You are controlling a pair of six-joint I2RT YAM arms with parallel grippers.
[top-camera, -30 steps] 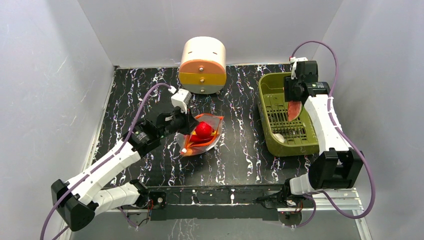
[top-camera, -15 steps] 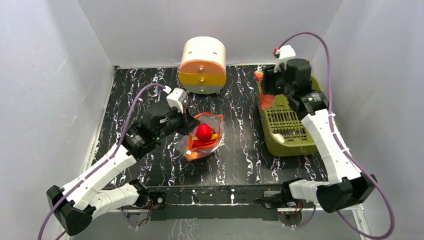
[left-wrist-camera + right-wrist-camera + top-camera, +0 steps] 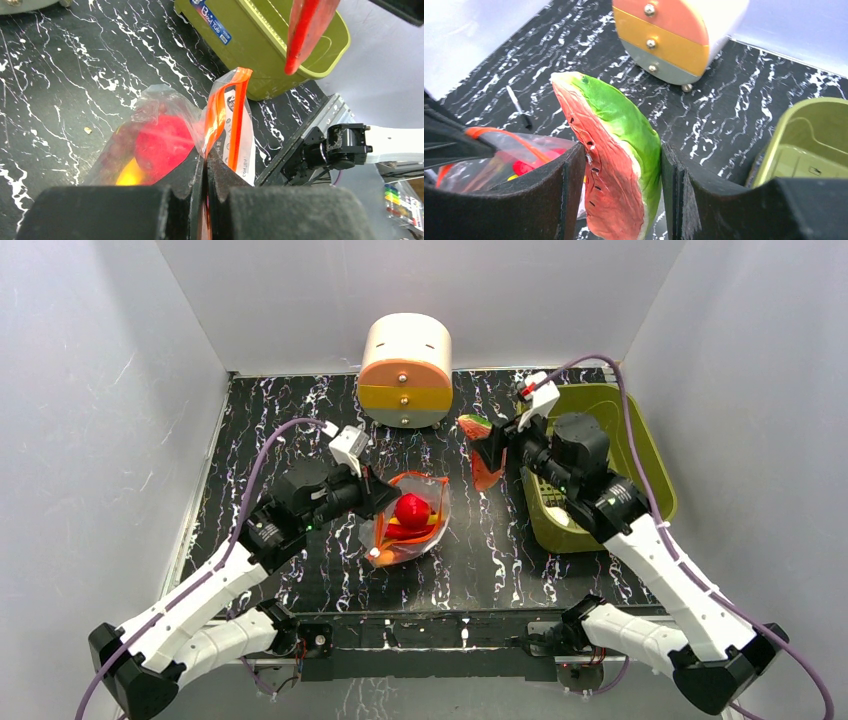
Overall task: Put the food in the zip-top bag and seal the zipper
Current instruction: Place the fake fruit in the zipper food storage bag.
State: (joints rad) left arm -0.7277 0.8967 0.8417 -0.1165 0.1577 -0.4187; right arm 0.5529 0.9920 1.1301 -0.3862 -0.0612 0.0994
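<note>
- Left jaws are fully closed, pinching the mouth edge of the zip-top bag [image 3: 410,525] right on the orange zipper [image 3: 220,115] and holding that edge up off the surface [image 3: 300,420].
- Right jaws are about half-spread and clamped on the pinkish slice [image 3: 614,170], one pad on the flesh face and one on the green rind. The slice hangs point-down in the air.
- The slice is at roughly 1 o'clock from the bag, between the bag and the olive-green bin [image 3: 655,475], touching neither.
- The bag lies near the surface centre. The bin is at 3 o'clock and the round drawer box [image 3: 405,370] at 12 o'clock.
- Already in the bag: the red round fruit [image 3: 409,508], a yellow piece [image 3: 131,175] under it, likely the banana, and more red that is too blurred through the plastic to name.
- Step, as I judge it: the slice is being carried to the bag, and the zipper is not sealed yet.
- Next move needs the slice brought over the mouth, lowered narrow tip first, then released while the left side holds the mouth up.
- The mouth looks narrow against the slice's width, so the slice could snag on the strip or push the bag flat.
- Bag look: crinkly clear film, orange strip looping round the mouth, with printed text beside it.
- Slice look: soft, creased toy, pink-red flesh with dark seed dots and a glossy green rind.
</note>
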